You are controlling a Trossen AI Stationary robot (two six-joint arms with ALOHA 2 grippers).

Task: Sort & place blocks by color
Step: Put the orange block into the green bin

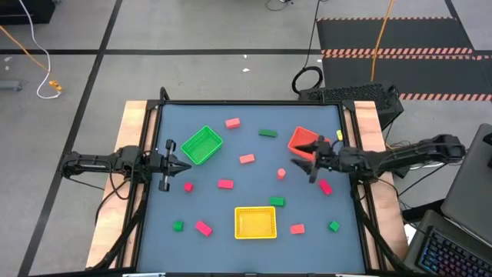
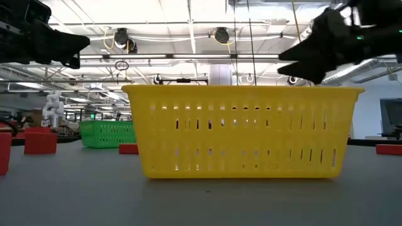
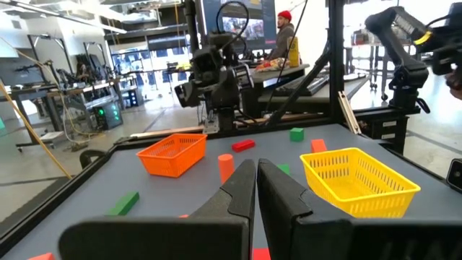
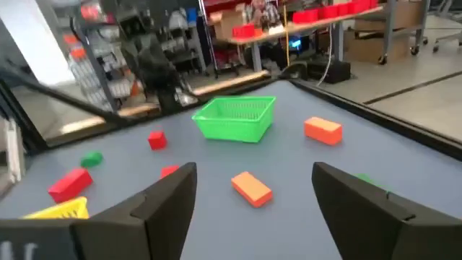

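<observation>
Right jaws (image 4: 253, 191) spread, left jaws (image 3: 256, 189) together, blocks (image 1: 247, 158) scattered

Both my arms reach inward over the worktop

My left tool (image 1: 184, 166) has its fingers closed together (nothing between them); my right tool (image 1: 301, 161) hovers with fingers spread wide.
</observation>
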